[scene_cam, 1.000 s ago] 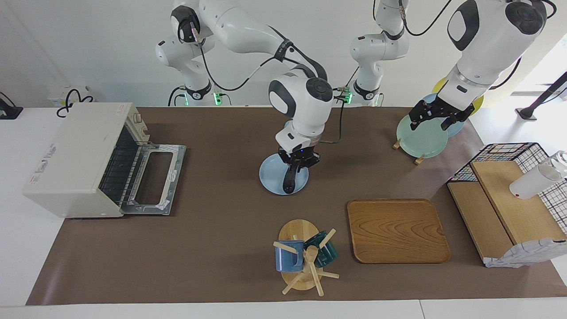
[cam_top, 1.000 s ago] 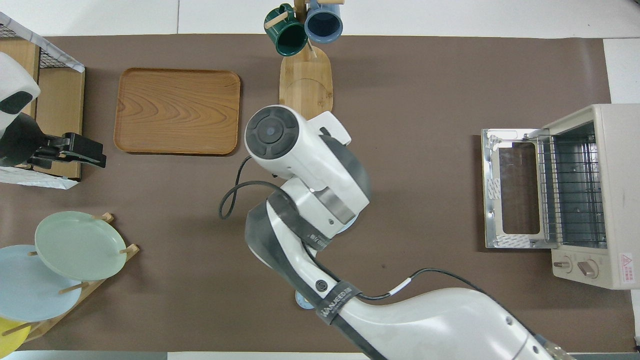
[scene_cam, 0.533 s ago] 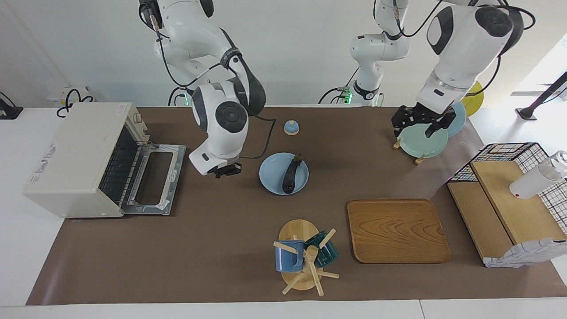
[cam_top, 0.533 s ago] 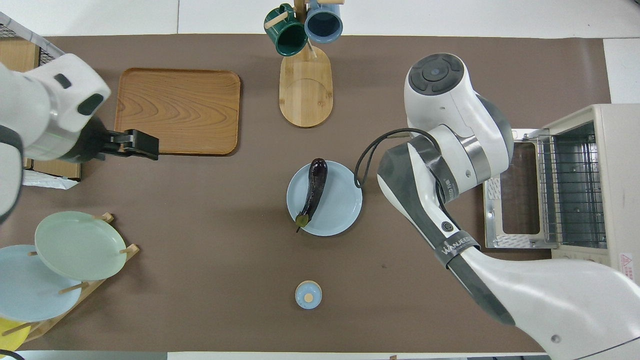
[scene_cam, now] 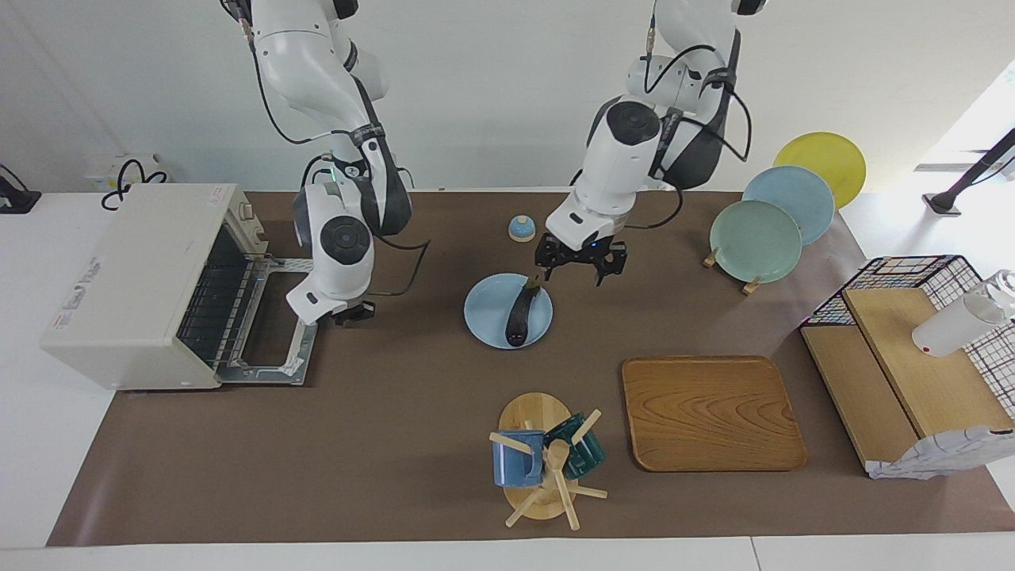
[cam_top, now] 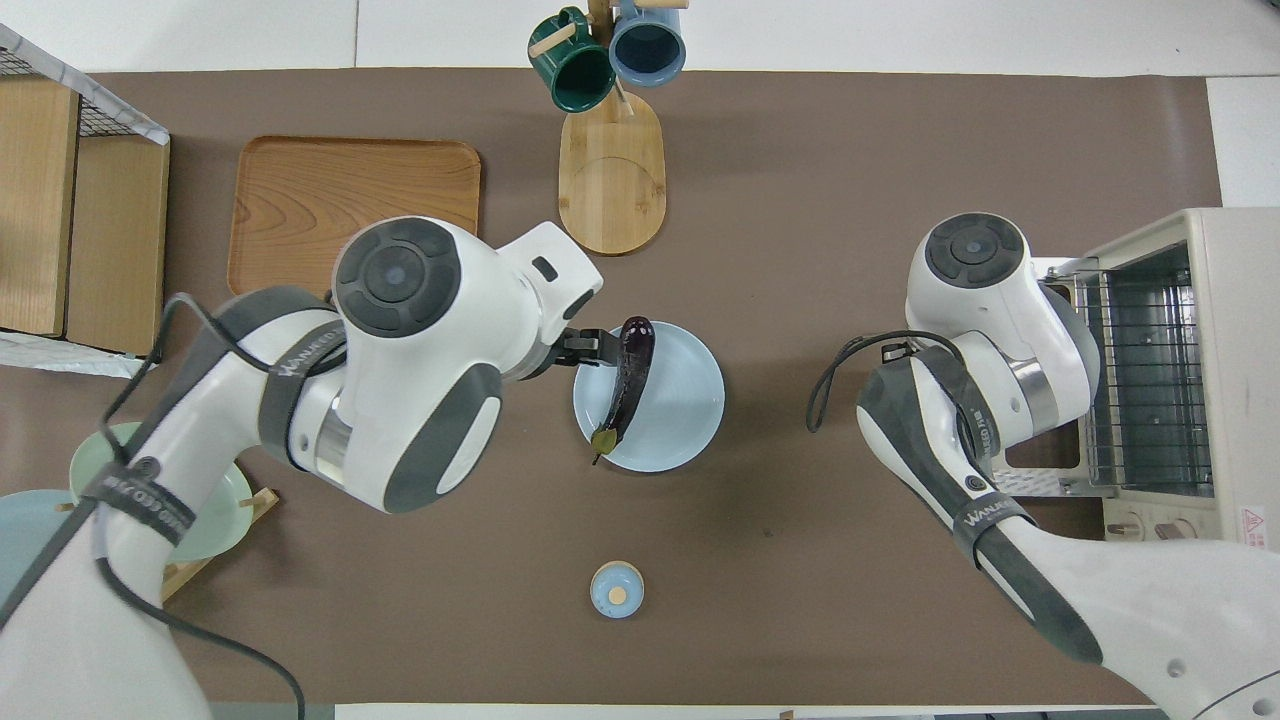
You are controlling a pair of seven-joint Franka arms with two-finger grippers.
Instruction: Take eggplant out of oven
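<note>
The eggplant (scene_cam: 519,312) (cam_top: 627,375) lies dark and glossy on a light blue plate (scene_cam: 485,316) (cam_top: 682,410) mid-table, stem end toward the robots. My left gripper (scene_cam: 579,270) (cam_top: 590,348) hangs open just over the plate's rim, nothing between its fingers. The cream oven (scene_cam: 135,270) (cam_top: 1230,300) stands at the right arm's end of the table, its door (scene_cam: 266,321) folded down and only the wire rack showing inside. Over that door's edge my right gripper (scene_cam: 351,315) is shut and holds nothing; in the overhead view its own arm hides it.
A small blue bell (scene_cam: 521,228) (cam_top: 617,588) sits nearer the robots than the plate. Farther out are a mug rack (scene_cam: 543,464) (cam_top: 610,170) and a wooden tray (scene_cam: 710,412) (cam_top: 355,220). A plate rack (scene_cam: 757,230) and a wire-and-wood shelf (scene_cam: 912,357) occupy the left arm's end.
The right gripper let go of the eggplant on the plate, swung over to the oven door and shut. The left arm moved from near the shelf to the plate.
</note>
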